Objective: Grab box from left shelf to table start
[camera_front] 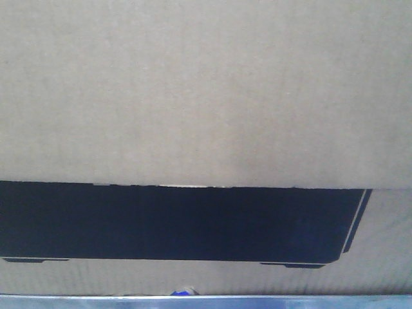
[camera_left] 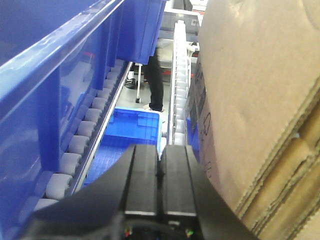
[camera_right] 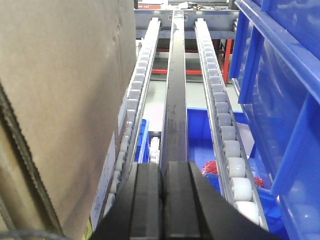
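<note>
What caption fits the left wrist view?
Shut left pincer beside the cardboard box, with a blue bin on the roller shelf opposite.

The box point(camera_front: 206, 90) overfills the front view, top and both sides cut off; its black rectangle point(camera_front: 167, 222) runs off the left edge. A blue speck point(camera_front: 182, 292) above the shelf's front bar point(camera_front: 206, 301) is too small to tell. A blue bin point(camera_left: 140, 30) hides a person point(camera_left: 155, 82) above the legs.
</note>
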